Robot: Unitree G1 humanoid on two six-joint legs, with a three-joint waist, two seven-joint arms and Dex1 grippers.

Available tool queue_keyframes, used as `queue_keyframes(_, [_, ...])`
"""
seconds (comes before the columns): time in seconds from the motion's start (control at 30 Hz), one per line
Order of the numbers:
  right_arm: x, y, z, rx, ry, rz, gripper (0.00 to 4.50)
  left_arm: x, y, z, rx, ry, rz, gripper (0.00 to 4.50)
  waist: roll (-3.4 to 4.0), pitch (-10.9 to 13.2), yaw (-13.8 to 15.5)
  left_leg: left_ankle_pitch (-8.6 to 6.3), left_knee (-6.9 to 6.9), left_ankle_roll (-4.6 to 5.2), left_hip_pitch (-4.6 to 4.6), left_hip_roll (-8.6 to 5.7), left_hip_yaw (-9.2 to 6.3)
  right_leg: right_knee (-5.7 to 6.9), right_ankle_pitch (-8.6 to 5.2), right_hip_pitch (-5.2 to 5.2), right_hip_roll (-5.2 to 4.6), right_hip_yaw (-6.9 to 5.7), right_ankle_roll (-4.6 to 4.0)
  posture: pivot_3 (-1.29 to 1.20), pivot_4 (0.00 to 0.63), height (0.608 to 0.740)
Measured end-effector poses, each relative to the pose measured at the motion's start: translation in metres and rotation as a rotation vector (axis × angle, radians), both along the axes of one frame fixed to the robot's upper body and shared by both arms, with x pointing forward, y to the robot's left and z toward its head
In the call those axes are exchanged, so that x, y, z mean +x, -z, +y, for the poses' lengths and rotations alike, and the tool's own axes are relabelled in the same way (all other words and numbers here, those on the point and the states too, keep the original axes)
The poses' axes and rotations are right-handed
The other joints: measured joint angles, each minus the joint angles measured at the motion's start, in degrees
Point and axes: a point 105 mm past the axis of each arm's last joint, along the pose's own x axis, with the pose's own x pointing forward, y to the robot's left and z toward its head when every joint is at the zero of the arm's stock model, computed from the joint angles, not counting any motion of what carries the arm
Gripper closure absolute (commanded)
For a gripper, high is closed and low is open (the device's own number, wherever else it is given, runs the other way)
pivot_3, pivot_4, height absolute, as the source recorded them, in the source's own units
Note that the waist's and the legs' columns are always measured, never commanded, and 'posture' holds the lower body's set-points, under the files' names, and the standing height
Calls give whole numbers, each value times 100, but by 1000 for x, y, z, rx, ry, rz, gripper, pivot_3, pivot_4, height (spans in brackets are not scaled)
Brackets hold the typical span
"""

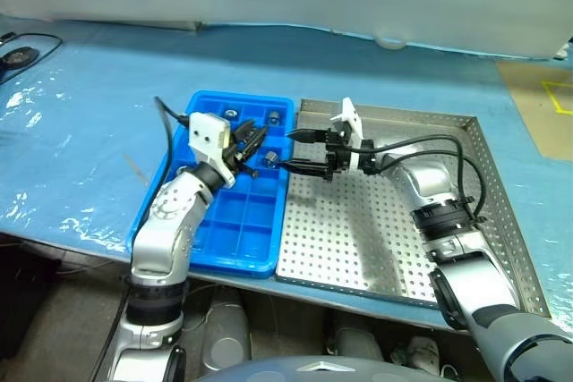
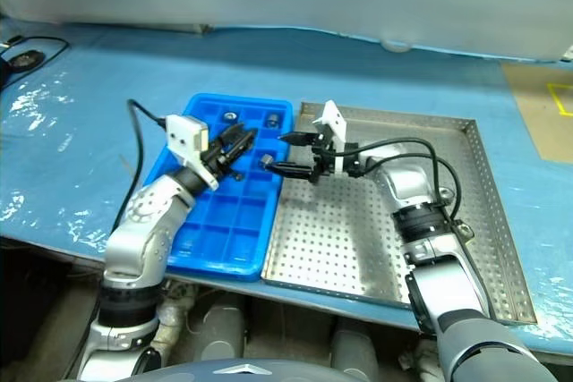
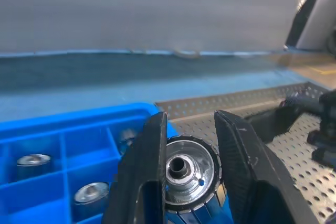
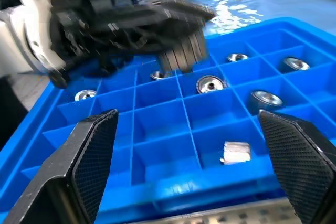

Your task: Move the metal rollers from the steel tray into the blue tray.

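One short shiny silver metal roller with a dark centre hole [image 3: 189, 174] is pinched between the two black fingers of my left gripper [image 3: 191, 169], which is clamped down tight on its ribbed rim, hovering over the far part of the bright blue plastic gridded tray [image 1: 206, 252]. My right gripper [image 1: 300, 149] is spread about as wide as it goes with nothing in it, hanging at the left edge of the big grey perforated steel tray [image 1: 501, 212] and pointing toward the blue one.

My read on handling: it's solid metal, so dense for its size, totally stiff, nothing to break (drop it and it'll just roll off somewhere). The polished faces look slippery, so the ribbed outer wall, gripped across the widest part, is the spot to hold. Several more rollers [image 4: 210, 84] already sit in the blue compartments.
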Motion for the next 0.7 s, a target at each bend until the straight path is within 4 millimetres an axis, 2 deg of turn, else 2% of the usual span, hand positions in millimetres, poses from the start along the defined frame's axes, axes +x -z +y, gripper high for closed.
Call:
queue_keyframes(0.07, [0,3,2,-6,-19,2,0,-8,3,8,1,-44,4,3470,0,0,6,0,0,0,-6,0,-4,-1,0,-3,0,-4,0,391,150,740])
queue_keyframes(0.3, [-1,10,4,-23,-42,14,0,-33,39,35,51,-179,120,3470,0,0,119,13,0,-21,-39,10,-37,5,0,-28,10,-31,1,394,150,740])
queue_keyframes(0.6, [-5,22,6,-31,-42,38,0,-45,62,46,151,-243,182,3470,0,0,269,19,4,-32,-37,10,-54,21,1,-22,10,-40,0,385,150,740])
queue_keyframes(0.7, [-5,24,5,-40,-39,39,0,-47,67,46,133,-260,204,3470,0,0,269,21,4,-35,-37,10,-55,30,1,-25,10,-41,0,384,150,740])
